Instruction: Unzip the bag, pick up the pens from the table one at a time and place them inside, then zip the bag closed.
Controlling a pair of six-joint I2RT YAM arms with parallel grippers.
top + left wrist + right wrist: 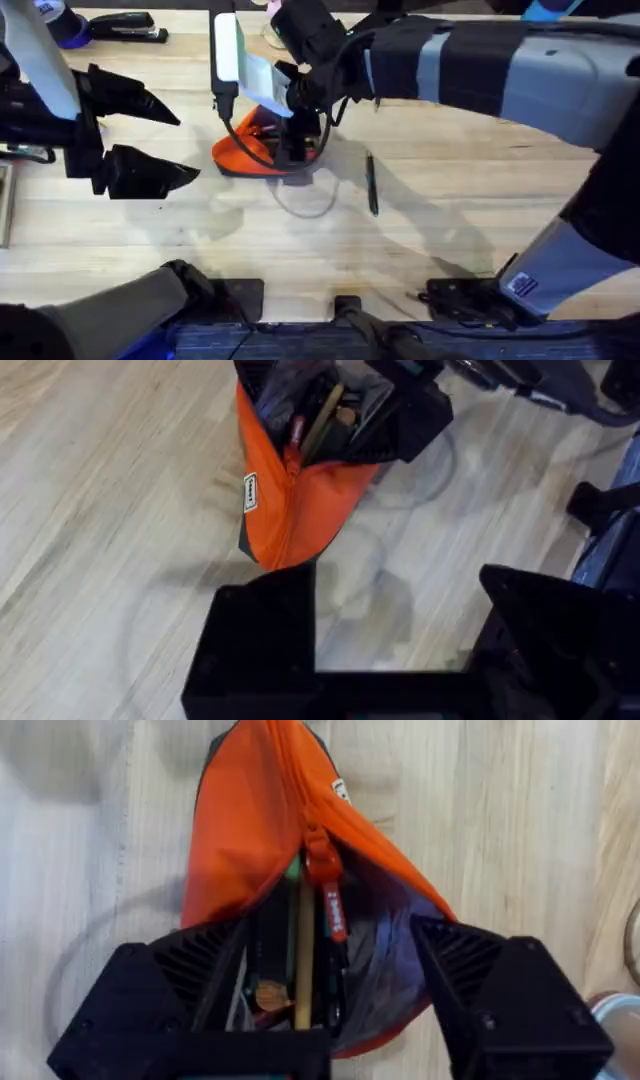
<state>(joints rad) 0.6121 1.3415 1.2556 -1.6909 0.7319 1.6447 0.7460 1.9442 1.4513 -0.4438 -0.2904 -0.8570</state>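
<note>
The orange bag lies at the table's middle back with its mouth unzipped. My right gripper hangs over that mouth, open. In the right wrist view its fingers straddle the opening of the bag; a red zip pull and several pens and pencils show inside. One dark pen lies on the table, to the right of the bag. My left gripper is open, left of the bag and apart from it. The left wrist view has the bag ahead of the left gripper.
A black stapler sits at the back left. A white block with a black cable sits on my right arm. The cable's looped shadow falls in front of the bag.
</note>
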